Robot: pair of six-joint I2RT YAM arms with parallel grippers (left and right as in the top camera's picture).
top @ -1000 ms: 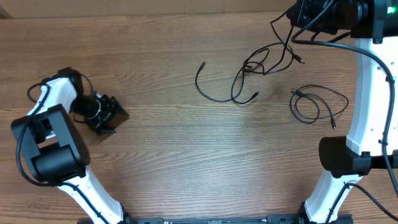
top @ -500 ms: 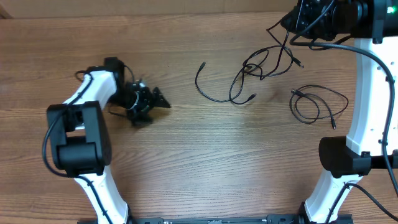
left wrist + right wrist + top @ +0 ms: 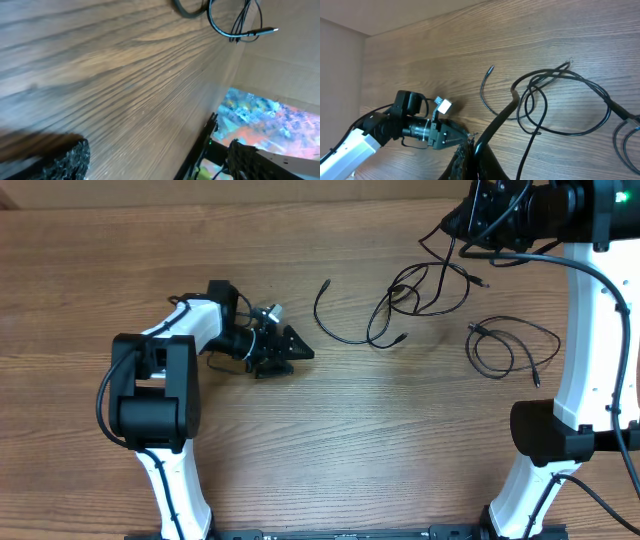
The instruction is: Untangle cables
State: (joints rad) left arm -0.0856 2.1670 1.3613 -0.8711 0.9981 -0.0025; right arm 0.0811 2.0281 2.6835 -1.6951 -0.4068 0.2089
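Cables: my right gripper is pinched tight on one strand of the tangle, which rises off the table into its jaws at the far right. The rest of that tangle sprawls in loose loops on the wood below and to the left of the grip. One free end curls out toward the middle of the table. A separate coiled cable lies flat on the right, nearer to me, apart from the tangle and touched by nothing. My left gripper sits low over the table left of centre. Its fingers are spread wide with nothing between them, near the tangle's free end but not touching it.
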